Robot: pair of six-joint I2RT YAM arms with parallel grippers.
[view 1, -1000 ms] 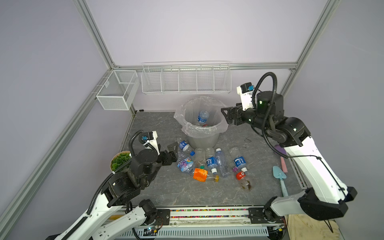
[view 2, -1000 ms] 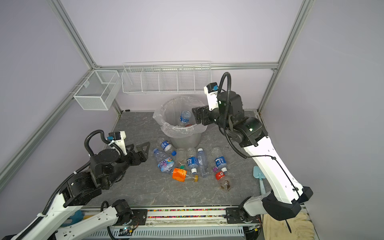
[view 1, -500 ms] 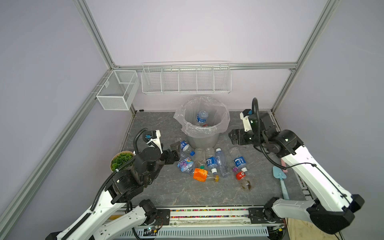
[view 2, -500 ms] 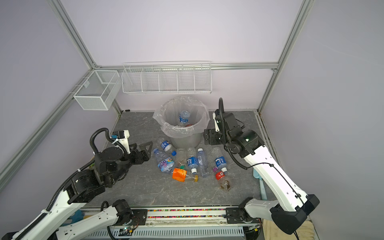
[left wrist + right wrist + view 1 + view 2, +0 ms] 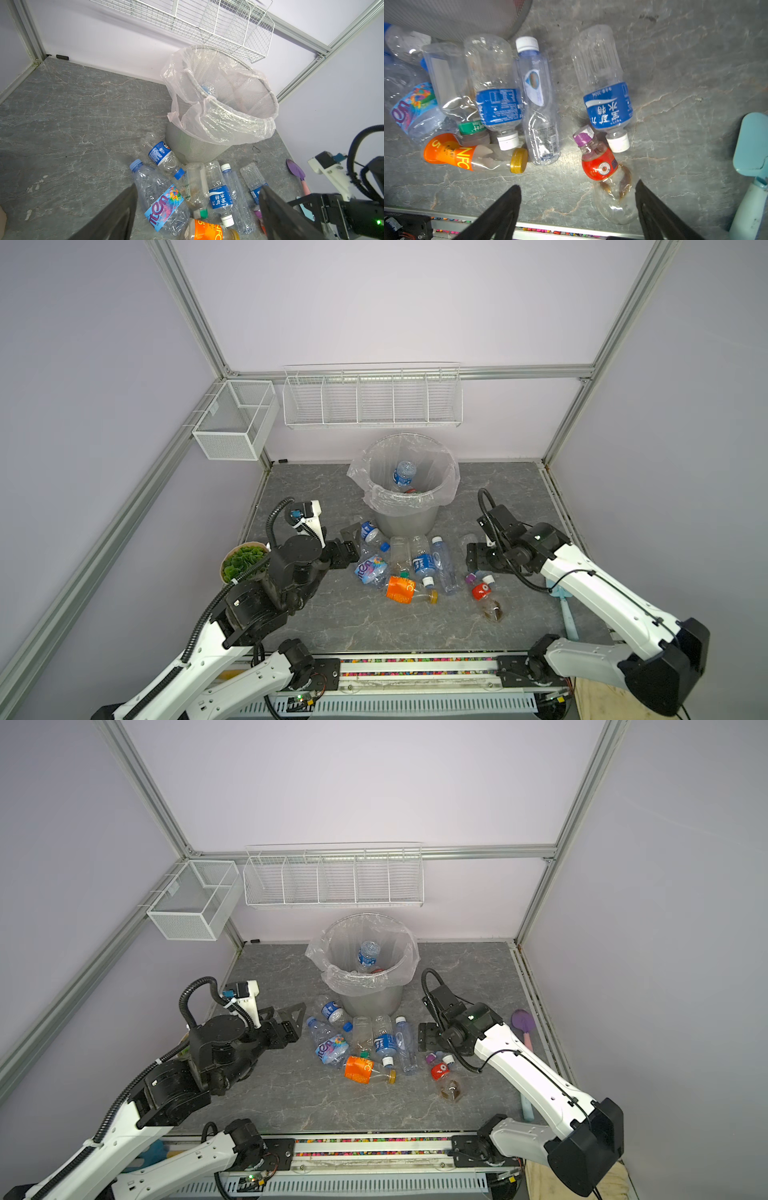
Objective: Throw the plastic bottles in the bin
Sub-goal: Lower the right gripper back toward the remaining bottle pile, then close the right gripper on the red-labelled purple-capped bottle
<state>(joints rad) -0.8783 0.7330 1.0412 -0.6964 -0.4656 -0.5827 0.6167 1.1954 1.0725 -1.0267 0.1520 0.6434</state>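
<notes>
My right end effector (image 5: 577, 185) hangs spread and empty near the red-labelled bottle (image 5: 600, 166); my left end effector (image 5: 300, 1021), also spread, holds nothing. Most plastic bottles (image 5: 422, 562) lie on the counter (image 5: 316, 489) before the bin (image 5: 405, 526), one blue-labelled bottle (image 5: 403, 476) inside it.

Centre: grey mesh bin (image 5: 405, 522) with clear liner (image 5: 360, 472) on a dark grey, pale-veined tabletop (image 5: 511, 489). Below it, clear-bodied: orange-labelled bottle (image 5: 401, 588) with yellow cap, red-labelled bottle (image 5: 480, 591) with purple cap, blue-labelled bottle (image 5: 422, 562) with white cap.
</notes>
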